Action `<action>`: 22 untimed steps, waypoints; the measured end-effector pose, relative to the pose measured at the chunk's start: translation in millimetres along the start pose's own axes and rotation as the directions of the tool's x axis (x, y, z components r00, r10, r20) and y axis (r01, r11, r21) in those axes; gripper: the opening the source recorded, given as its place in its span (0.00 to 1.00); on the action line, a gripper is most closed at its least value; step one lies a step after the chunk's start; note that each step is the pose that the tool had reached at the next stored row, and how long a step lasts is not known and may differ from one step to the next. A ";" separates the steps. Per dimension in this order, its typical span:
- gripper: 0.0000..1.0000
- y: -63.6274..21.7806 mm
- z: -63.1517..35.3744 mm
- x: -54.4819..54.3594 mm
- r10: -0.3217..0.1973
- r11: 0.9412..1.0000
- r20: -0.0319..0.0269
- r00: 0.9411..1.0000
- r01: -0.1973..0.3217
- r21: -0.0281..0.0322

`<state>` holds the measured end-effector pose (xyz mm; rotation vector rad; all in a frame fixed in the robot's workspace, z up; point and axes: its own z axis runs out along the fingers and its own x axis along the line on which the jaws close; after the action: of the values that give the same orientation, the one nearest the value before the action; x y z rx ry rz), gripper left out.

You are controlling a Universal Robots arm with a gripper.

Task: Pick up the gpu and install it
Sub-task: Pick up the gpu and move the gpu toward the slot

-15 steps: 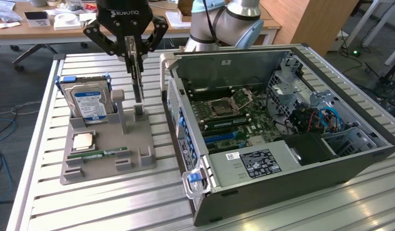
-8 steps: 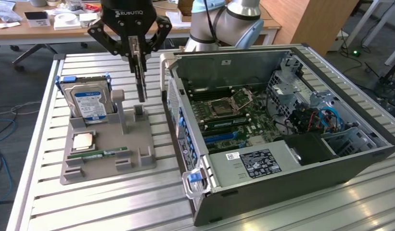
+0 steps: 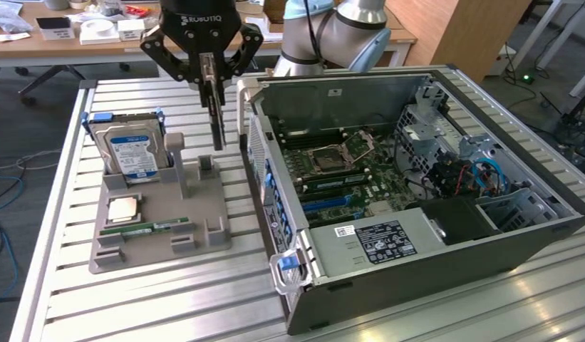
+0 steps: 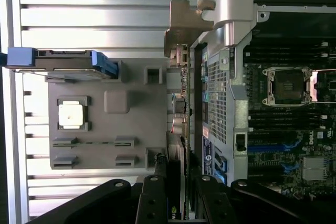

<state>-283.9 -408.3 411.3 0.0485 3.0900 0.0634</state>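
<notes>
1. Gripper [image 3: 212, 71] [image 4: 181, 182] jaws are drawn partway in and clamped on the top edge of the gpu [image 3: 216, 114] [image 4: 181, 72], with a finger on each flat face of the card.
2. The gpu hangs upright and edge-on, a thin dark board. It is over the side of the grey holder [image 3: 202, 239] [image 4: 131, 140] that faces the computer case [image 3: 444, 274], and its lower end is well above the holder.
3. At the holder's far end from the gpu, a hard drive [image 3: 130, 149] [image 4: 68, 61] with a blue label stands upright in its slot, with blue clips at its sides.
4. On the holder's flat base lie a square processor chip [image 3: 121, 208] [image 4: 70, 114] and, beside it, a narrow green RAM stick [image 3: 145, 228].
5. Just beside the holder, the computer case lies on its side with its panel off, showing the motherboard [image 3: 349, 178] [image 4: 294, 129].
6. The holder and the case both rest on a slatted metal table [image 3: 159, 299].
</notes>
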 end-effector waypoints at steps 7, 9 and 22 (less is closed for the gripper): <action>0.26 0.2 0.4 -8.8 0.000 1.000 0.000 1.000 0.000 0.000; 0.26 0.3 0.5 -11.4 0.000 1.000 0.000 1.000 0.000 0.000; 0.26 0.8 1.4 -28.6 0.000 1.000 0.000 1.000 0.000 0.000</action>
<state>-255.3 -408.3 411.4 0.0484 3.0901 0.0633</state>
